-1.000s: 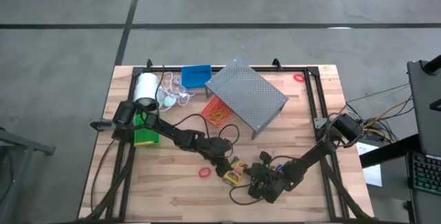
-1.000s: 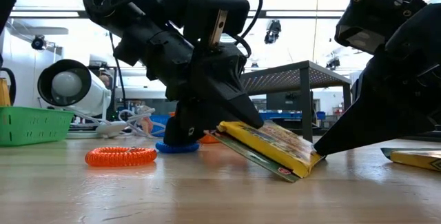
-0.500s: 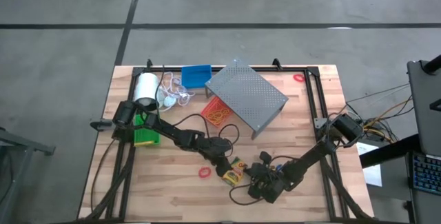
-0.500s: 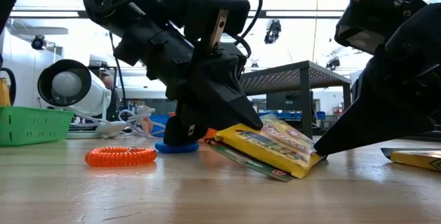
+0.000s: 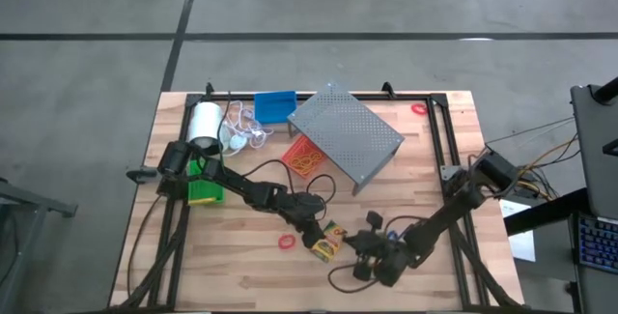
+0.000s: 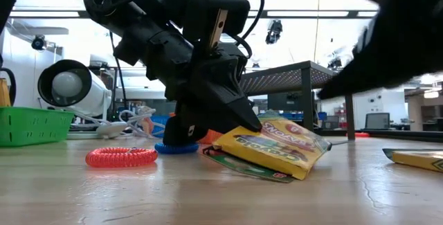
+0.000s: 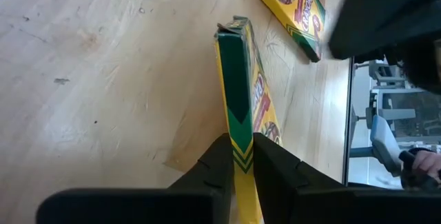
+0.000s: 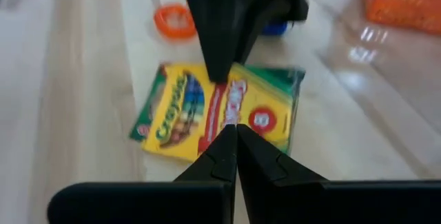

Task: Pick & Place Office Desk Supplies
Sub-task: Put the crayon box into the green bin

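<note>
Once your left gripper (image 7: 238,156) clamped its fingers on the crayon box (image 6: 271,146), the right gripper (image 8: 236,148), fingers shut empty, withdrew; box ready to lift.

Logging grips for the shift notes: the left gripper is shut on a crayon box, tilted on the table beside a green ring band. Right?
Not quite: the ring band is red, as the low view shows. The left gripper is shut on the tilted crayon box.
</note>
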You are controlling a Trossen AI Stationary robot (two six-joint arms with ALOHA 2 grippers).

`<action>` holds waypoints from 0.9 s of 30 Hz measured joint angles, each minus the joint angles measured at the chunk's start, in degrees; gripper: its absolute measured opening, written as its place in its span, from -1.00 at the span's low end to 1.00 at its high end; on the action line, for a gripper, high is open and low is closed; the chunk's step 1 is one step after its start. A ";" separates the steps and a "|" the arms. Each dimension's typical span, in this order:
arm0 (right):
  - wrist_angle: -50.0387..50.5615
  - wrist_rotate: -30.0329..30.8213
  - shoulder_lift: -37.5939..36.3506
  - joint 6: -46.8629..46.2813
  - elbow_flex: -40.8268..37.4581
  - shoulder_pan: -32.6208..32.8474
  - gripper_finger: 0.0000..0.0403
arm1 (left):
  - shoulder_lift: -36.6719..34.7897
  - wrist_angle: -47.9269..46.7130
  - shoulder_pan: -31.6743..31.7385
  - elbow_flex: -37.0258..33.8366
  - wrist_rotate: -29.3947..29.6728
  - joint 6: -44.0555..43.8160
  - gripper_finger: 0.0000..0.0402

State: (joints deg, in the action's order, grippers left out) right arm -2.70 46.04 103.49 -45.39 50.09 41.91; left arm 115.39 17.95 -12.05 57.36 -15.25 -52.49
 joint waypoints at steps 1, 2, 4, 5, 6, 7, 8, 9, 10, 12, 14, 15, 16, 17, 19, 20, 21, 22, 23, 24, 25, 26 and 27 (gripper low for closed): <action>0.15 0.09 -0.98 0.48 0.00 0.02 -0.96 | 0.00 -0.04 0.02 0.00 0.00 0.00 -0.76; 0.56 0.31 -1.90 0.81 0.00 0.20 -0.96 | 0.00 -0.06 0.05 0.00 0.00 0.00 -0.76; 2.23 0.44 -3.75 0.96 0.02 0.49 -0.96 | 0.00 -0.11 0.11 0.00 0.00 0.00 -0.76; 2.91 0.64 -4.49 0.86 0.02 0.61 -0.96 | -0.02 -0.13 0.11 0.00 0.00 0.00 -0.76; 3.81 0.99 -5.34 0.70 0.02 0.80 -0.96 | -0.02 -0.11 0.11 0.00 0.00 0.00 -0.76; 4.85 1.96 -6.08 0.60 0.02 1.13 -0.96 | -0.02 -0.11 0.11 0.00 0.00 -0.02 -0.76; 5.62 2.83 -6.85 0.60 0.02 1.45 -0.96 | -0.02 -0.11 0.11 0.00 -0.02 -0.06 -0.76; 6.29 3.74 -7.56 0.58 0.02 1.81 -0.96 | -0.02 -0.09 0.11 0.00 -0.06 -0.25 -0.76; 6.92 4.81 -8.12 0.55 0.02 2.19 -0.96 | -0.02 0.01 0.12 0.00 -0.22 -0.33 -0.77; 8.17 7.03 -9.15 0.54 -0.02 2.95 -0.96 | -0.02 0.07 0.14 0.00 -0.64 -0.46 -0.78; 9.01 8.90 -9.83 0.08 -0.07 3.44 -0.96 | -0.07 0.07 0.15 0.00 -0.88 -0.48 -0.78; 9.43 9.47 -10.02 -0.53 -0.07 3.55 -0.96 | -0.08 0.08 0.15 0.00 -0.90 -0.49 -0.78; 10.02 9.49 -10.06 -1.32 -0.07 3.56 -0.96 | -0.12 0.10 0.15 0.00 -0.92 -0.82 -0.78; 10.52 9.49 -10.00 -2.02 -0.09 3.50 -0.96 | -0.16 0.16 0.15 0.00 -0.94 -1.10 -0.78; 11.78 9.51 -9.61 -3.35 -0.12 3.45 -0.96 | -0.17 0.27 0.15 0.00 -0.94 -1.38 -0.79; 12.67 9.49 -9.53 -4.21 -0.20 3.45 -0.96 | -0.17 0.29 0.15 0.00 -0.99 -1.38 -0.79; 13.68 9.49 -9.52 -5.33 -0.33 3.46 -0.96 | -0.20 0.35 0.15 -0.02 -1.12 -1.38 -0.79; 14.47 9.51 -9.52 -6.57 -0.45 3.48 -0.96 | -0.26 0.41 0.15 -0.02 -1.21 -1.39 -0.79; 15.22 9.50 -9.52 -7.88 -0.59 3.48 -0.96 | -0.37 0.46 0.15 -0.02 -1.31 -1.40 -0.79; 16.34 9.49 -9.52 -9.01 -0.68 3.50 -0.96 | -0.59 0.46 0.15 -0.03 -1.33 -1.41 -0.79; 17.47 9.49 -9.54 -10.03 -0.77 3.50 -0.96 | -0.81 0.46 0.15 -0.04 -1.34 -1.39 -0.79; 18.30 9.49 -9.54 -10.89 -0.79 3.48 -0.96 | -1.07 0.46 0.15 -0.04 -1.36 -1.38 -0.79; 18.99 9.51 -9.54 -11.68 -0.79 3.48 -0.96 | -1.45 0.44 0.15 -0.07 -1.36 -1.38 -0.79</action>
State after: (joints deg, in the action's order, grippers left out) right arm 16.29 55.55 93.95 -57.07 49.30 45.39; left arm 113.94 18.40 -11.90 57.30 -16.60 -53.87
